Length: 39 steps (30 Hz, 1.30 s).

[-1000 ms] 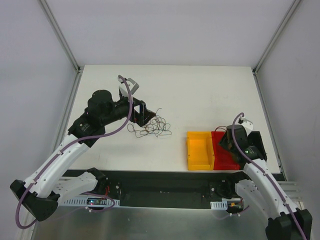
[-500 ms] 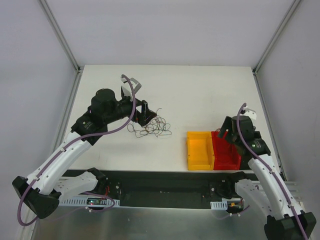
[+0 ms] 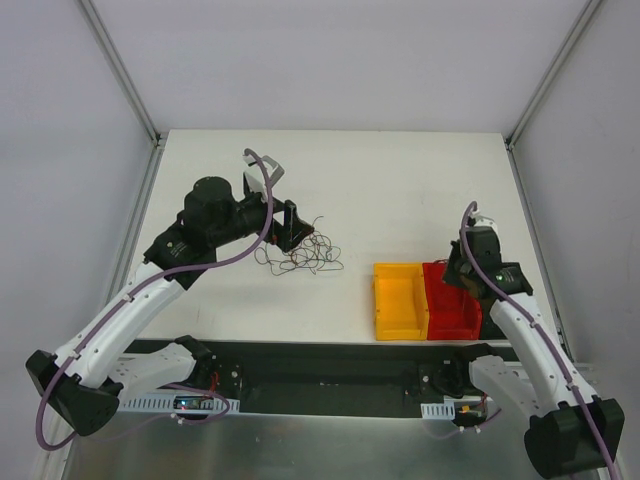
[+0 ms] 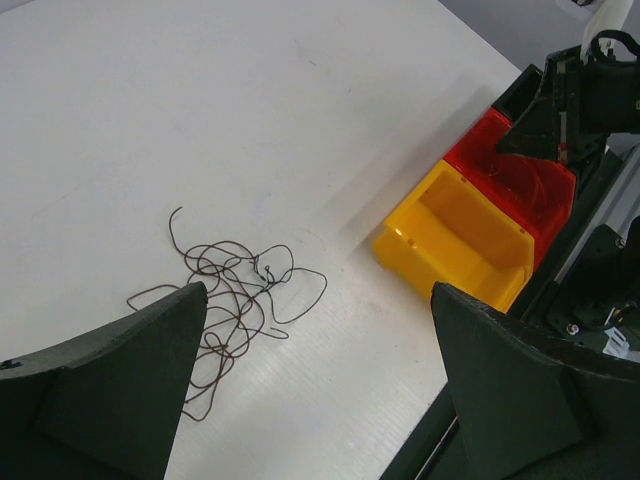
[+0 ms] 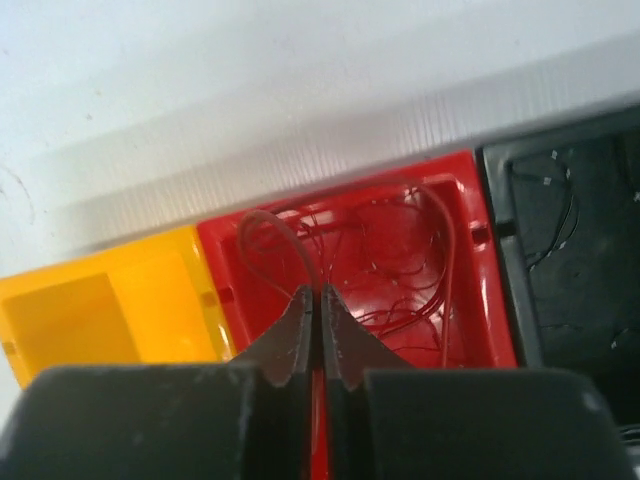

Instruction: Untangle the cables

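Sprawling cables (image 3: pixel 300 257), bare table (image 3: pixel 400 180) all around, right jaws pinching red cable (image 5: pixel 243 240).

No legible text, label or number.

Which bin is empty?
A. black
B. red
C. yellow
C: the yellow bin shows only a bare floor, while the red bin holds red wires and the black bin holds black wires.
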Motion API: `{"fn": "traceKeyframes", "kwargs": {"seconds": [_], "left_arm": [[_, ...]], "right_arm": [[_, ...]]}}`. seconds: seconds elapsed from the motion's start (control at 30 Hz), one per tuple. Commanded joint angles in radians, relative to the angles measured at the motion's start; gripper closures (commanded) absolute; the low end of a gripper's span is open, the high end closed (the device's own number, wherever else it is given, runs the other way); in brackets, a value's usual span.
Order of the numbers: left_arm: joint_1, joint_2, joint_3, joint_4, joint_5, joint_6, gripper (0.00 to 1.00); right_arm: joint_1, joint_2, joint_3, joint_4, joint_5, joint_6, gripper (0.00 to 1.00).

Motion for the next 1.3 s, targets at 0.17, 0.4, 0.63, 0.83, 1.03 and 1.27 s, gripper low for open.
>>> {"fn": "traceKeyframes", "kwargs": {"seconds": [0.17, 0.4, 0.63, 0.83, 1.03, 1.27], "left_arm": [[0.003, 0.053, -0.009, 0.040, 0.006, -0.027, 0.07], [0.017, 0.108, -0.015, 0.017, -0.072, -0.124, 0.08], [0.357, 0.054, -0.171, -0.064, 0.031, -0.377, 0.13], [0.485, 0.148, -0.259, -0.009, 0.306, -0.486, 0.23], [0.526, 0.334, -0.192, 0.023, 0.312, -0.530, 0.43], [0.532, 0.577, -0.118, 0.029, 0.291, -0.498, 0.60]], "right_arm": [[-0.006, -0.016, -0.171, 0.011, 0.034, 0.177, 0.99], [-0.006, -0.036, -0.086, -0.049, 0.041, 0.163, 0.74], [0.003, -0.102, 0.001, 0.000, -0.091, 0.077, 0.46], [0.189, 0.071, 0.159, 0.075, -0.082, -0.010, 0.31], [0.311, 0.327, 0.302, 0.254, -0.420, 0.048, 0.27], [0.463, 0.481, 0.368, 0.330, -0.485, 0.105, 0.27]]}}
